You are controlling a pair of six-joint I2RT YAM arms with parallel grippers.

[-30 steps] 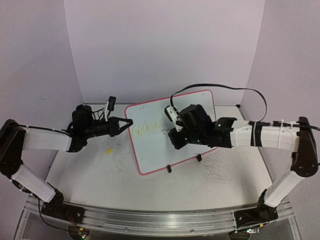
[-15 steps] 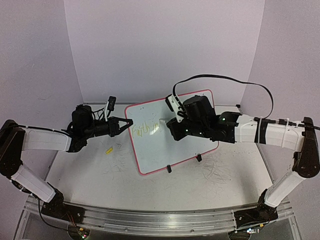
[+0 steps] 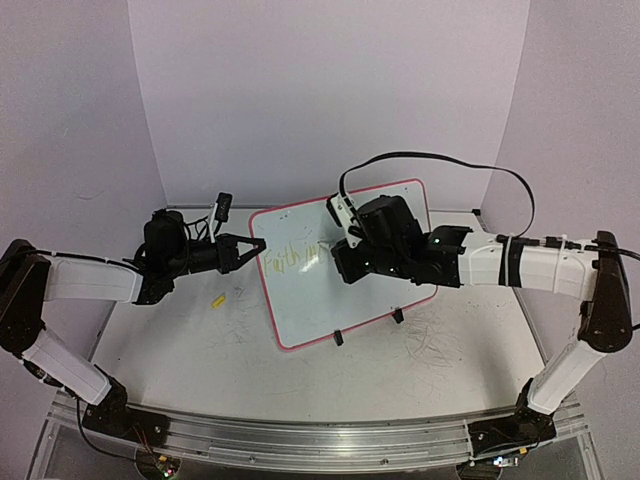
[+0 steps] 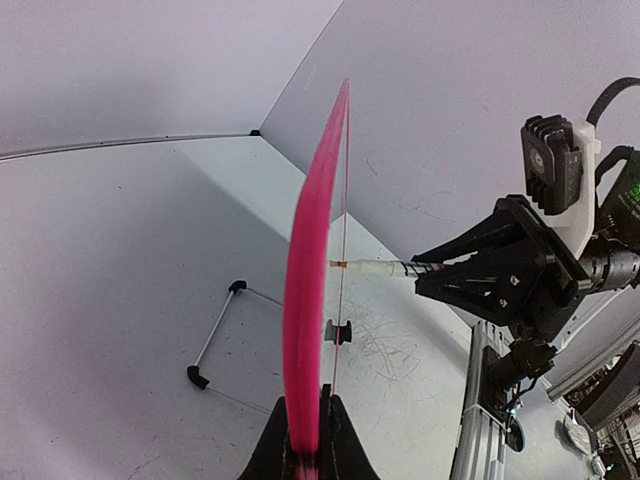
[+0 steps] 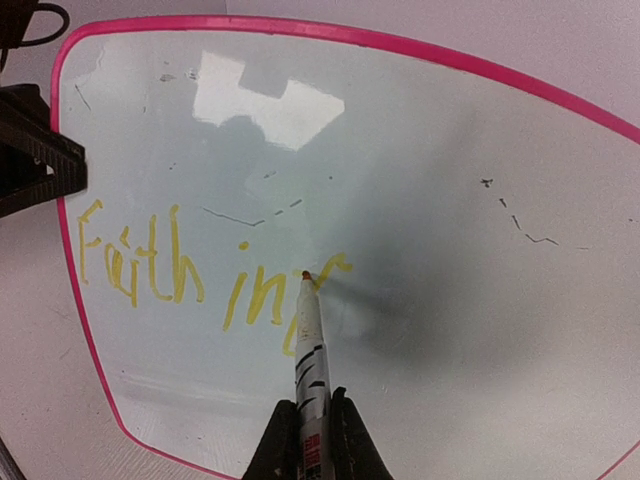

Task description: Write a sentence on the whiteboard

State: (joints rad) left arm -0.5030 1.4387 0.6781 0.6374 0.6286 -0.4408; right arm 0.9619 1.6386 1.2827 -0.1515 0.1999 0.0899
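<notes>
The whiteboard (image 3: 320, 300), white with a pink rim, stands tilted at the table's middle. My left gripper (image 3: 258, 246) is shut on its left rim, which the left wrist view shows edge-on as a pink band (image 4: 305, 300) between the fingers (image 4: 307, 425). My right gripper (image 3: 340, 262) is shut on a white marker (image 5: 312, 350), whose orange tip touches the board. The sentence (image 5: 170, 270) reads "Faith in" in yellow, with a started letter at the tip; the top view shows the sentence (image 3: 290, 258) faintly. From the left wrist, the marker (image 4: 380, 268) meets the board's face.
Two black clip feet (image 3: 338, 338) (image 3: 398, 316) hold the board's lower edge. A small yellow piece (image 3: 217, 300) lies on the table left of the board. Grey scribbles (image 3: 432, 345) mark the tabletop. A black cable (image 3: 440, 165) arcs over the right arm. A wire stand (image 4: 215, 335) sits behind the board.
My right gripper has risen and shifted slightly left with the marker along the board. The left gripper and the board have stayed put.
</notes>
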